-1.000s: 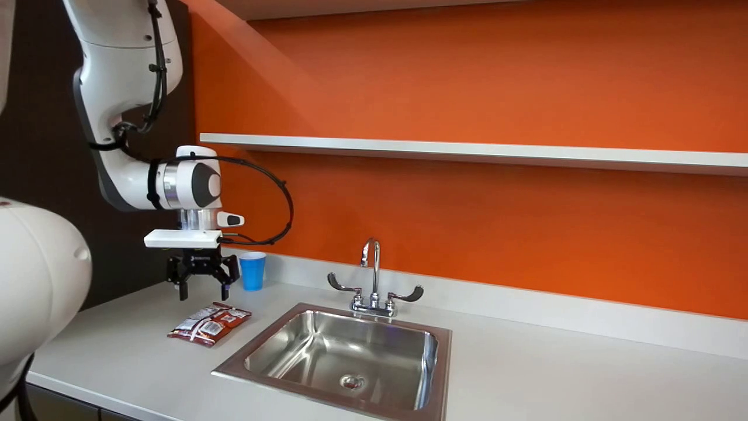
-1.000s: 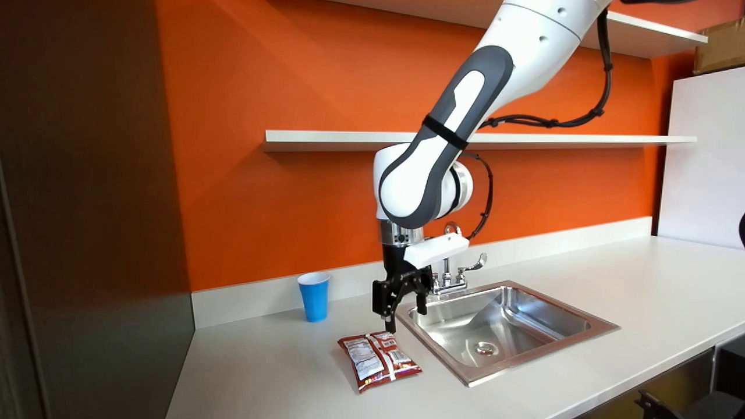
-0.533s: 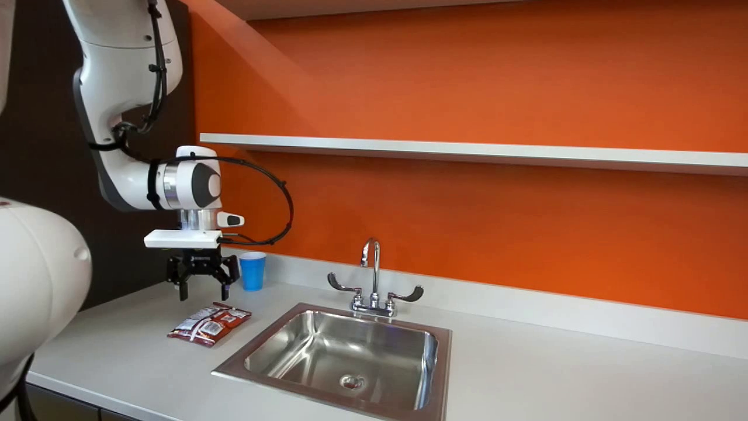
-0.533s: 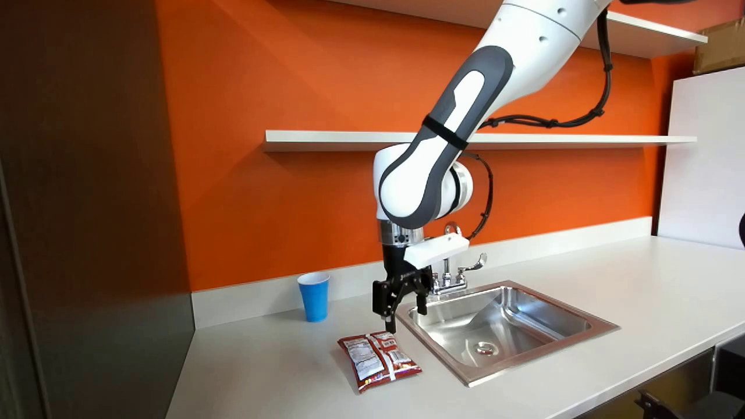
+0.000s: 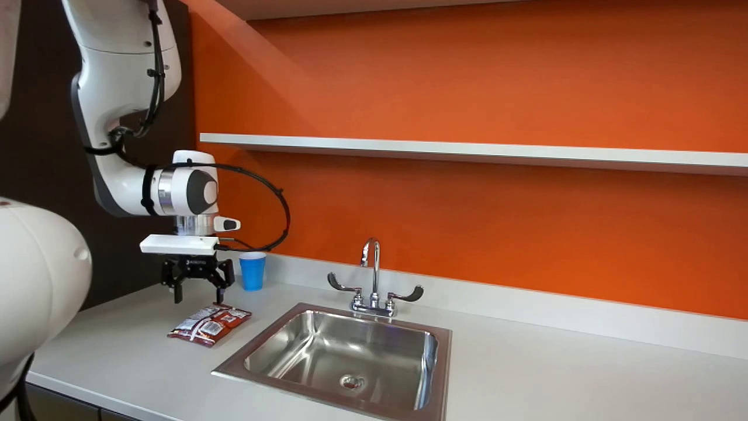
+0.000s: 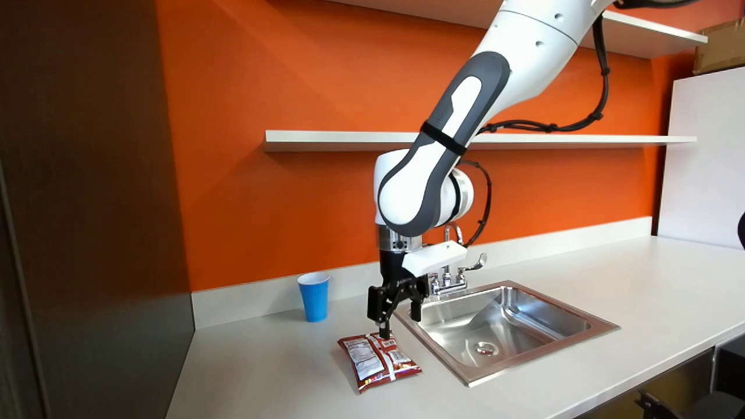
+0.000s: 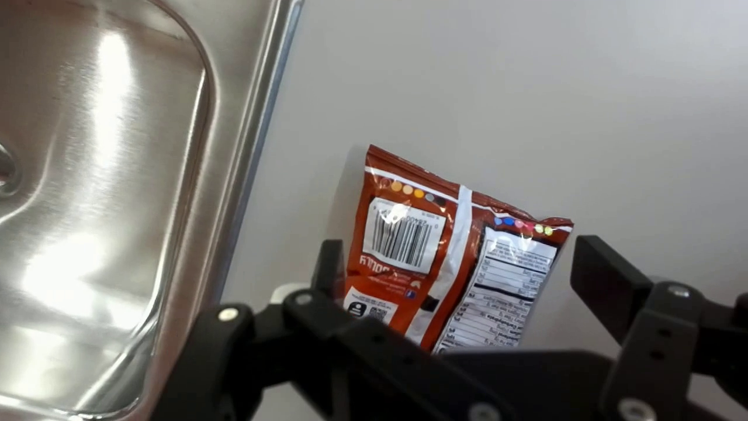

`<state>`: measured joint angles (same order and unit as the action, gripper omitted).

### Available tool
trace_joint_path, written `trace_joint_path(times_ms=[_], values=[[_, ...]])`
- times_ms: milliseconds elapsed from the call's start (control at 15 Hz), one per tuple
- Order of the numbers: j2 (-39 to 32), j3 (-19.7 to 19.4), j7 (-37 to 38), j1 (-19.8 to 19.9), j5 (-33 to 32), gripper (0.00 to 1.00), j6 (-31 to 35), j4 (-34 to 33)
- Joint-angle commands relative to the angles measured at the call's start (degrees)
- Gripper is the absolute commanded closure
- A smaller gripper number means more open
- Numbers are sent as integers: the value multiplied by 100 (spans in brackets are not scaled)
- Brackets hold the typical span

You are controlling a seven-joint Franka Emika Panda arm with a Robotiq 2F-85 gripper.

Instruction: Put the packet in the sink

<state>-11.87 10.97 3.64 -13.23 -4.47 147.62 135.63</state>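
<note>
At the left in an exterior view, a white rounded body (image 5: 38, 280) is cut off by the view's edge, and the arm (image 5: 125, 76) beside it runs out past the top. From the arm hangs the gripper (image 5: 198, 299), its two fingers (image 5: 177, 291) spread well apart. Beneath it the packet (image 5: 208, 325) lies flat on the counter (image 5: 555, 362), just beside the left rim of the sink (image 5: 345, 351). There its long axis slants from lower left to upper right, roughly parallel to that rim. In the wrist view the same axis, traced by a white strip, runs downward with a slight lean to the left; the crimped end with coloured dots points up, its print stands upside down, and the other end is hidden behind the gripper's black linkage. In both exterior views a fingertip overlaps the packet's far end; whether they touch cannot be told. A blue cup (image 5: 252, 272) stands upright farther right, behind the packet. Next comes the sink, its front right corner cut off below; the wrist view shows only part of its drain (image 7: 7, 169). Behind the sink rises the faucet (image 6: 448, 286), its spout crossed in an exterior view by the white block (image 6: 433, 258) above the gripper.
</note>
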Motion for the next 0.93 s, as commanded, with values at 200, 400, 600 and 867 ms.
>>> trace_joint_path(times_ms=[200, 400, 600, 867], values=[[-620, 183, -241, -70, 134, 0, 130, -359], [-873, 166, -226, -102, 116, 0, 100, -606], [-1087, 104, -188, -117, 64, 0, 83, -837], [-1343, 34, -191, -98, 74, 0, 20, -1089]])
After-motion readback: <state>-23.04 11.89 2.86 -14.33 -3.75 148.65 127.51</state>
